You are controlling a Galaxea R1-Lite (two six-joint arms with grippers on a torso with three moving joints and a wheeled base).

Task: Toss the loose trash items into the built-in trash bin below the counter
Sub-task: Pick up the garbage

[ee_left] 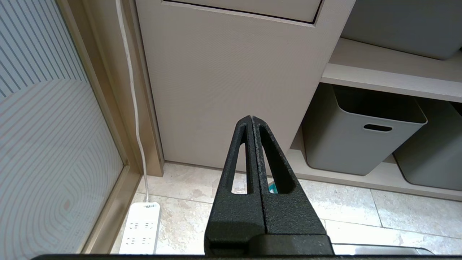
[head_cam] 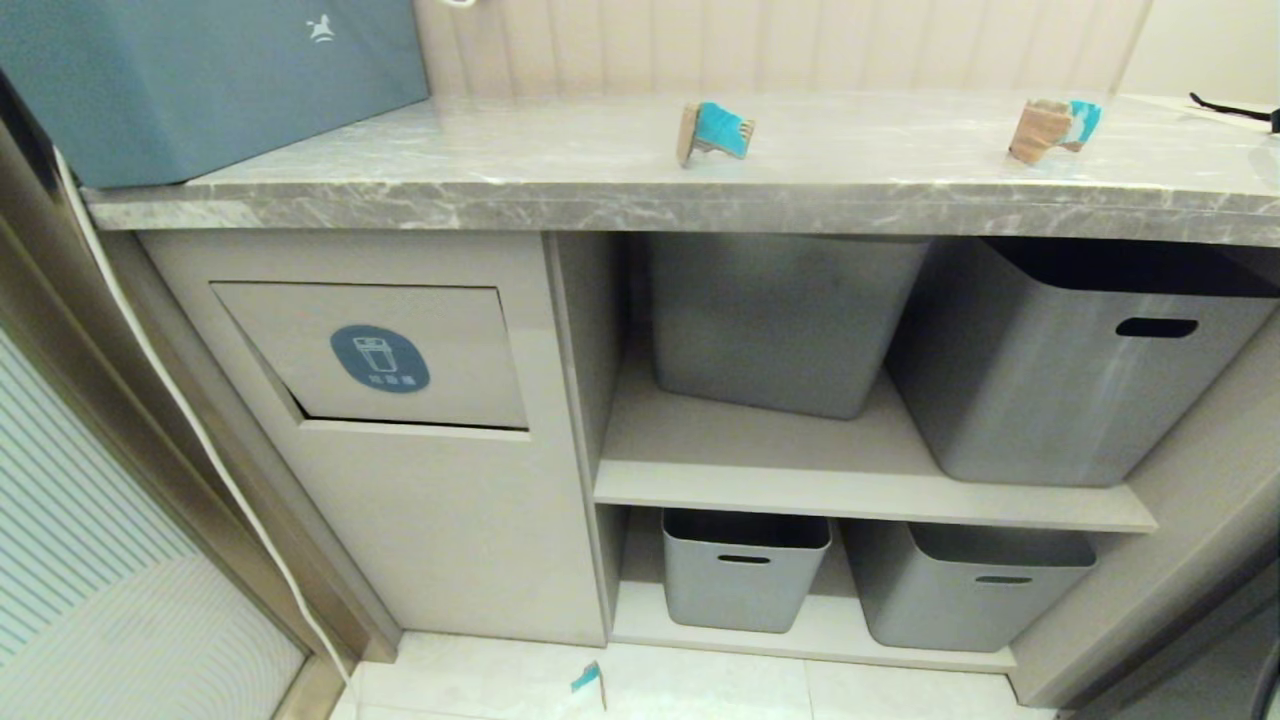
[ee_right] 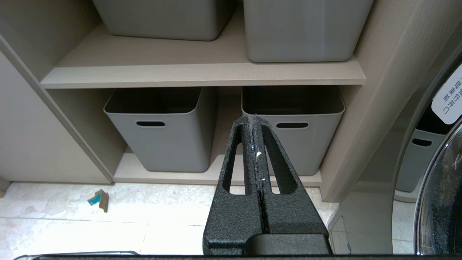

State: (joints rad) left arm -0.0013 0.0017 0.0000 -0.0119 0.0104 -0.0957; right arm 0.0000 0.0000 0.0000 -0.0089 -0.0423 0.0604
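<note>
Left to right: bin flap (head_cam: 375, 352) shut in the cabinet under the counter (head_cam: 560, 165). Left gripper (ee_left: 251, 121) closed, empty, low before the cabinet. One scrap (head_cam: 587, 679) on the floor, two scraps (head_cam: 714, 131) (head_cam: 1052, 127) well apart on the counter. Right gripper (ee_right: 255, 121) closed, empty, facing the grey tubs (ee_right: 162, 126). Risks — floor scrap gets overlooked; trash dropped into an open tub; flap stays shut and a scrap bounces off.

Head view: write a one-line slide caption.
Two trash scraps on the marble counter, a third scrap on the floor, bin flap shut.
</note>
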